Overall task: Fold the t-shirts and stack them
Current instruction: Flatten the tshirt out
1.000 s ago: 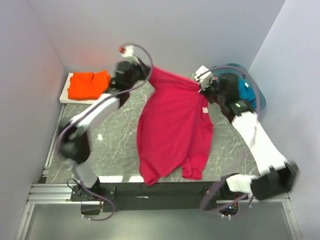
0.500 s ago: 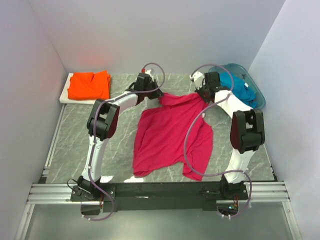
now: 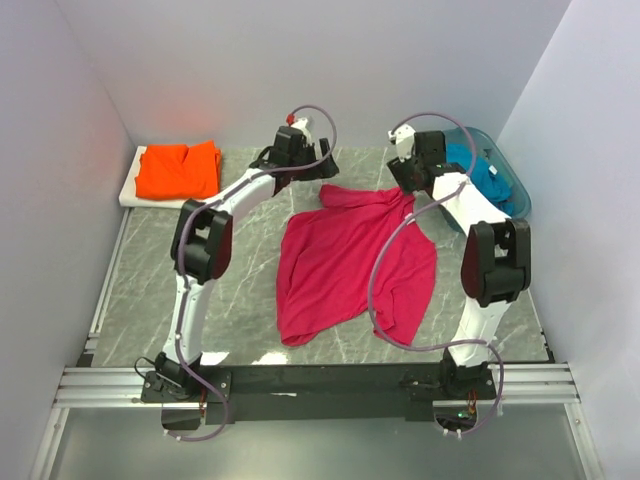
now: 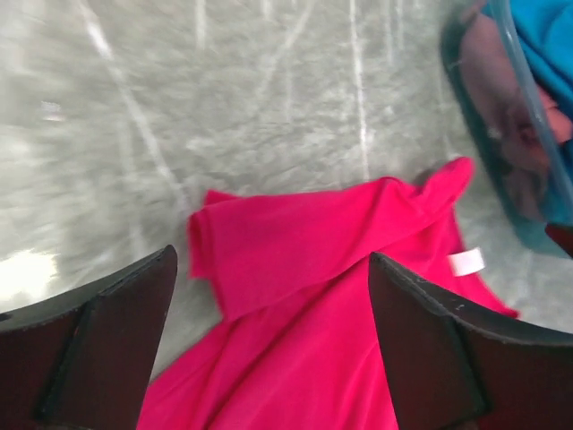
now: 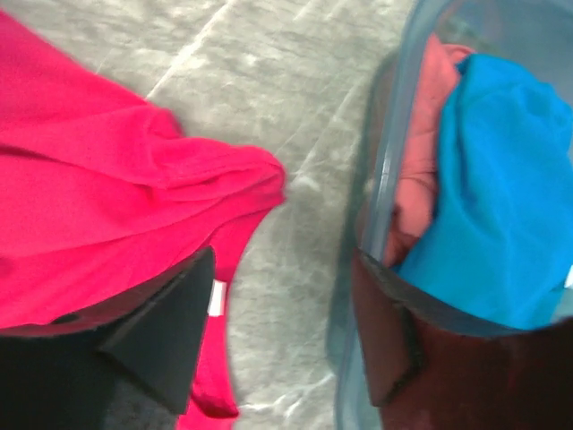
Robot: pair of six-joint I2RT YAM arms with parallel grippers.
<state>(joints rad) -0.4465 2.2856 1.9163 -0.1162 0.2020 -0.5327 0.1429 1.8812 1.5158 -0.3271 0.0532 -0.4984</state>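
As it lies, the magenta t-shirt (image 3: 350, 265) runs near-to-far, neck nearest.

Lab test cell: plain white walls (image 3: 320, 70), alu rail (image 3: 100, 385).

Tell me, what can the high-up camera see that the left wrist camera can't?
Only the top camera shows the orange t-shirt on its white board at the far left, plus the whole left arm and right arm. Only the left wrist camera shows the white side-seam label and the left gripper open, up close. Both show the magenta-red t-shirt lying on the table and the teal basket holding a teal-blue t-shirt.
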